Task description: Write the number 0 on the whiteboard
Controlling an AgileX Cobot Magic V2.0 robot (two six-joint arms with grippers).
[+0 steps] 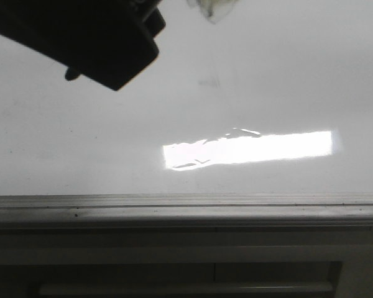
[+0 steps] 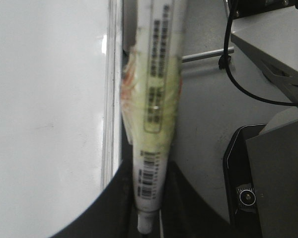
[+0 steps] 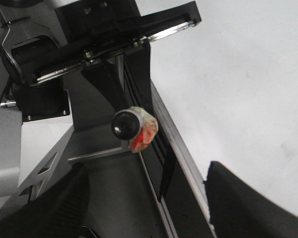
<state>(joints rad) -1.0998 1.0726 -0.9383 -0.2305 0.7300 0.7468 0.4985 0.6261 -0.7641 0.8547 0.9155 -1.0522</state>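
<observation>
Left hand (image 2: 149,214) is what we start from: its dark fingers are clamped on a white marker pen with a yellow-green taped sleeve (image 2: 151,99). Our right hand (image 3: 149,208) hangs spread and grasps nothing. The large glossy white whiteboard (image 1: 81,149) fills the front view, with a grey metal edge strip (image 1: 186,208) along its near side and a bright rectangular light reflection (image 1: 280,146) towards the robot's right.

In the left wrist view the marker pen's long axis runs parallel to that strip and sits just beside it, off the white surface. The board lies wholly to one side of the pen.

Thin dark ripples show at the rim of the reflection. Glare washes out the middle, and we see no number 0 on the board. We judge that any writing falls to the left hand, which would have to carry the pen sideways over the strip.
</observation>
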